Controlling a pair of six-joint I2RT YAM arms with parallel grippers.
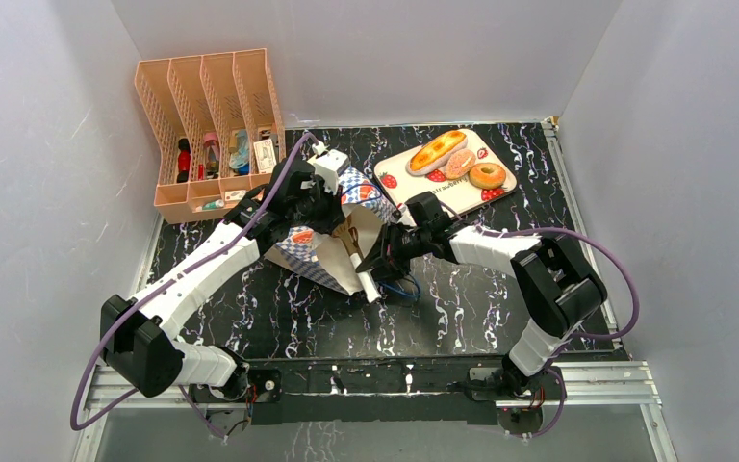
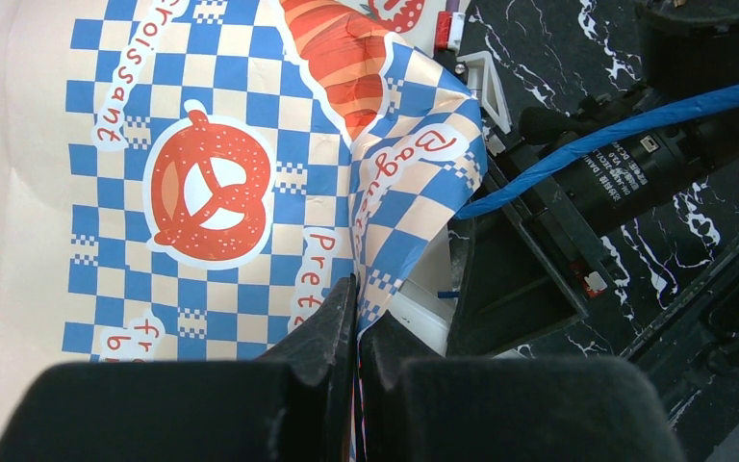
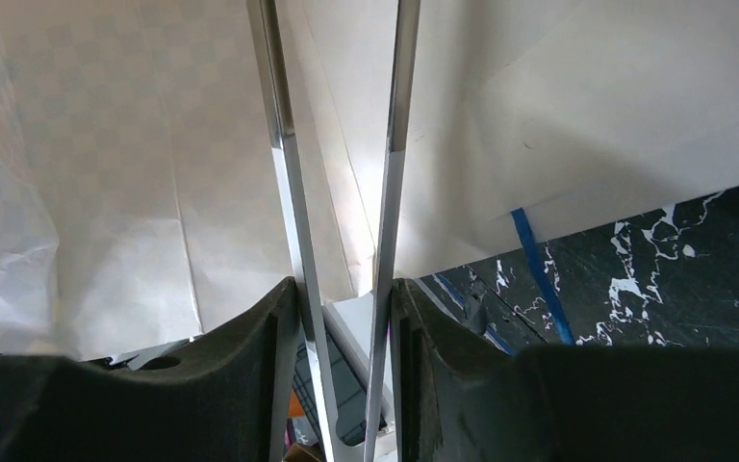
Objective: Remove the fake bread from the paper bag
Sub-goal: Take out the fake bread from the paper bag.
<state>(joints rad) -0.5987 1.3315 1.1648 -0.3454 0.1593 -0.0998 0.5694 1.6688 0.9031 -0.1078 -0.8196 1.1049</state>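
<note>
Left claw [image 2: 358, 306], paper bag [image 2: 106, 241] — marbled table [image 1: 481, 308], grey walls [image 1: 19, 144]

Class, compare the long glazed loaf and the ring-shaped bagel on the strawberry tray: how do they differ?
The glazed loaf is long and orange-topped; the ring-shaped bagel is round and golden with a hole. The loaf is the larger; the bagel lies right of it. Both rest on the strawberry tray.
</note>
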